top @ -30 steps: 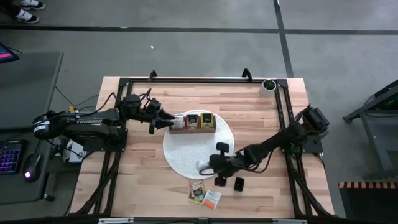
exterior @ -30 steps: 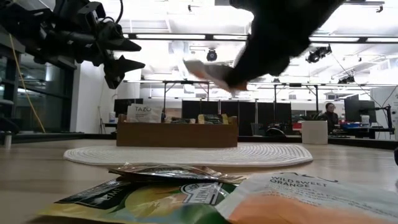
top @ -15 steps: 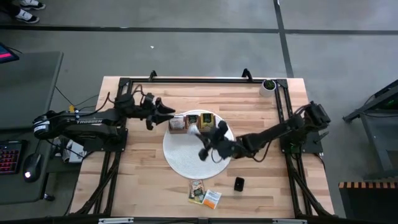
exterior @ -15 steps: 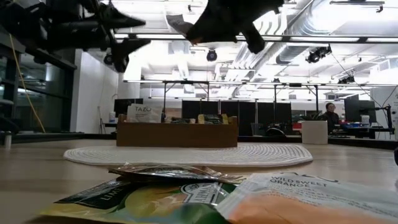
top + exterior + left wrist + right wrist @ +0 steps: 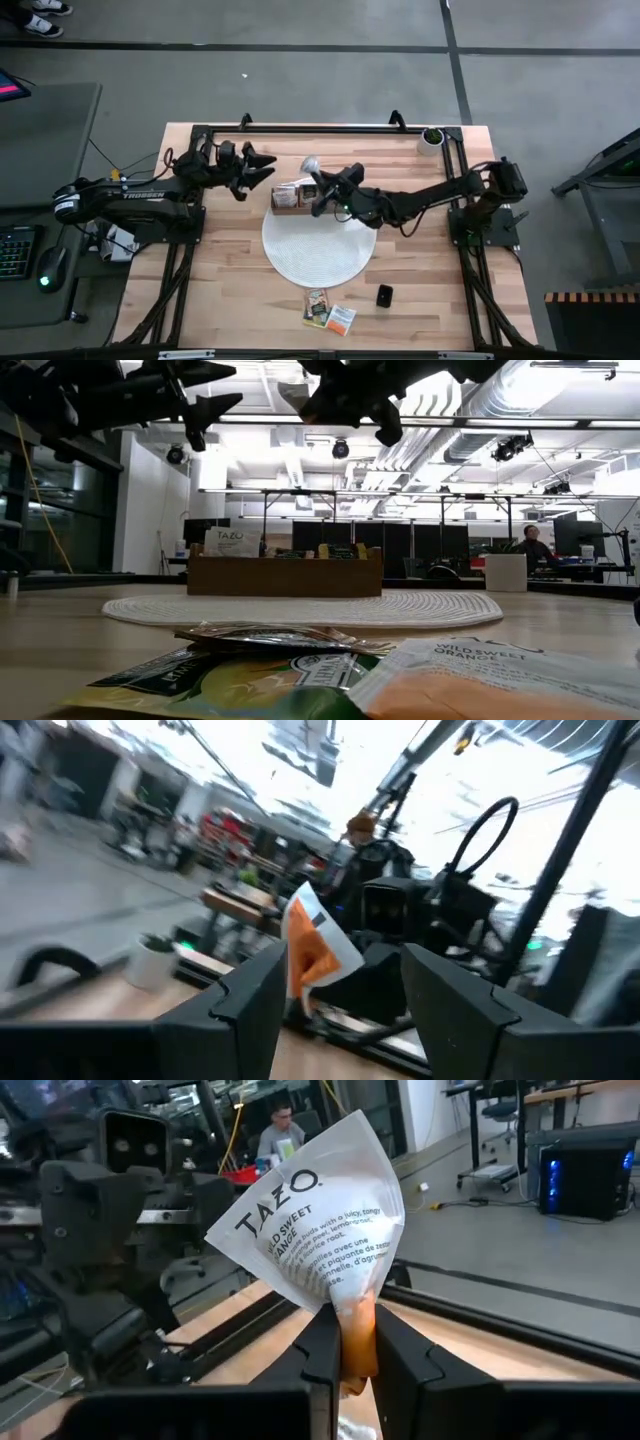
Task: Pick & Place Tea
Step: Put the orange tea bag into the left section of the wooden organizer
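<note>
High view has the right claw (image 5: 313, 180) up over the far side of the round white mat (image 5: 318, 255), right by the wooden box (image 5: 300, 196), and it's pinched shut on a tea packet (image 5: 310, 164). The right wrist view makes that super clear: the fingers are clamped on the orange bottom corner of a white TAZO Wild Sweet Orange packet (image 5: 322, 1215), which sticks up above them, a bit crumpled.

Left claw (image 5: 268, 172) hangs in the air just off the box's left end, jaws spread apart and holding nothing. In the left wrist view you can see the same packet (image 5: 312, 948) between its own two fingers, farther off.

The box sits on the mat's far edge, with a few packets already standing in it, and a TAZO one (image 5: 232, 541) pokes up at its left end in the low view.

More tea is lying near the surface's front edge: a green packet (image 5: 318, 307) and an orange one (image 5: 341, 319) overlapping. A small black object (image 5: 385, 295) sits just to their right.
</note>
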{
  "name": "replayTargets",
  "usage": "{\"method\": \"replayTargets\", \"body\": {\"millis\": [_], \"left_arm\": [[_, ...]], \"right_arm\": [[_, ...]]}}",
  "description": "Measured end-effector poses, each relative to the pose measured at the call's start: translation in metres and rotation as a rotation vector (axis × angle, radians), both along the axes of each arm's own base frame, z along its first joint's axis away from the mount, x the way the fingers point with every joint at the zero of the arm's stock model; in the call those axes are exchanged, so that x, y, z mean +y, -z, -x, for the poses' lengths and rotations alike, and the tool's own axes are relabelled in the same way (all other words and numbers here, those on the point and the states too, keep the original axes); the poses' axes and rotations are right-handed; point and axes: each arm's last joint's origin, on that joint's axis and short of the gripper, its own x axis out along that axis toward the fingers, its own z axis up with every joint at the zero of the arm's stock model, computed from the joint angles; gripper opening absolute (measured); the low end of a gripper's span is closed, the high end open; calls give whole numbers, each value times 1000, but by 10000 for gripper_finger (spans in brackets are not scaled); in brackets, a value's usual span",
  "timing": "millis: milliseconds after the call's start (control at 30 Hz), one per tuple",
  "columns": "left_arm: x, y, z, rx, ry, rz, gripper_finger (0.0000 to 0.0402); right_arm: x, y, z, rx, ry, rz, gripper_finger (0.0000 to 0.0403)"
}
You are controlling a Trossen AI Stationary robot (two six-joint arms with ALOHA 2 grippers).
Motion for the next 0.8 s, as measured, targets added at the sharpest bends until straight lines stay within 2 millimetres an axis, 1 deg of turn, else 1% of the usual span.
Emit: {"method": "replayTargets", "body": {"millis": [200,433,500,567,667,800], "left_arm": [[2,0,0,5,-97,-96,193],[2,0,0,14,-119,-150,193],[3,2,-2,24,-120,-150,193],[3,3,-4,38,-117,-152,193],[5,-4,-10,52,-108,-188,193],[9,-22,-22,86,-97,-256,193]], "right_arm": [[-9,-4,-1,-17,14,26,30],[-18,-6,-2,-39,9,24,30],[-20,-12,-4,-33,9,45,30],[-21,-22,-7,-30,10,81,30],[-25,-34,-11,-13,13,122,30],[-32,-41,-14,20,6,139,30]]}}
